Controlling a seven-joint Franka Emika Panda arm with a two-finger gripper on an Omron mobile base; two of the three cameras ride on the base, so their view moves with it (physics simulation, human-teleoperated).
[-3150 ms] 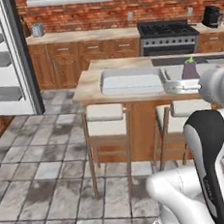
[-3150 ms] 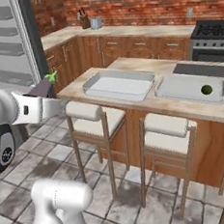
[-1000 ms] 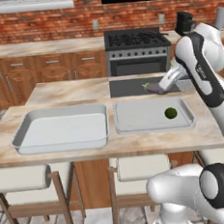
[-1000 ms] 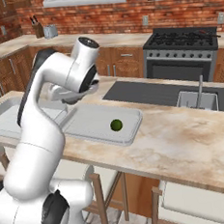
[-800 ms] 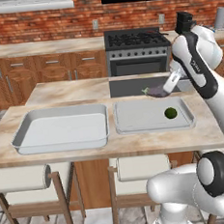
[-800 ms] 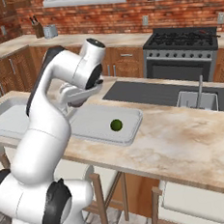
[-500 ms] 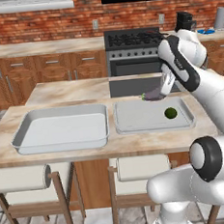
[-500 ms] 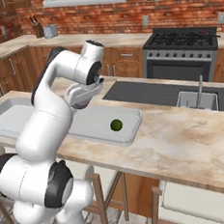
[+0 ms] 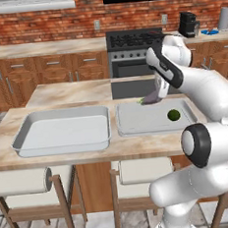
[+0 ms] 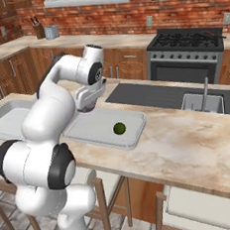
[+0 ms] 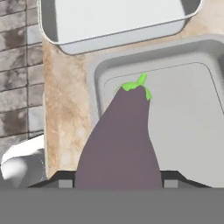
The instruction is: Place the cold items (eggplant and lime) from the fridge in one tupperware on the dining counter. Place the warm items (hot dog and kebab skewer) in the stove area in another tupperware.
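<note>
My claw (image 9: 154,96) grips the smooth, dark purple eggplant (image 11: 120,144) by its fat end, its green-capped tip hanging over the inside of the right tupperware (image 9: 137,129), near the corner closest to the empty left tupperware (image 9: 50,148). From the bases I see the round lime (image 9: 173,114) lying on that tray's bare grey floor with open room around it. The hand view shows the marbled table (image 11: 70,105) edge and tiled floor (image 11: 19,87) beyond.

Dark purple eggplant (image 11: 122,144) with bright green cap; green lime (image 9: 173,114); pale grey tupperware (image 9: 132,126); beige marbled counter (image 10: 190,149)
</note>
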